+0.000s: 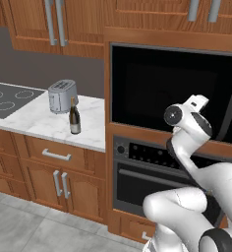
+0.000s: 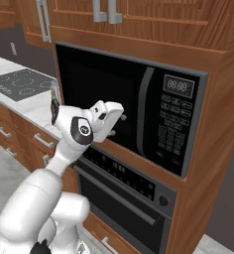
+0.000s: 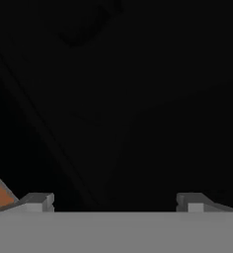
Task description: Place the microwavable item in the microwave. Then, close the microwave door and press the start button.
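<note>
Microwave [image 2: 139,106]: wide black built-in box, centre of the right base view, control strip at its right. Microwave door [image 1: 167,93]: shut, dark window spanning most of the front; mug cannot be seen. Oven [image 1: 152,177]: black, knobbed, directly below. Counter [image 1: 49,123]: white marble, left of the left base view. Toaster [image 1: 62,96]: silver, on the counter. Wine bottle [image 1: 74,117]: dark, upright, just in front of the toaster. Claw [image 3: 113,203]: jaws wide apart, empty, close against the door's dark window.
</note>
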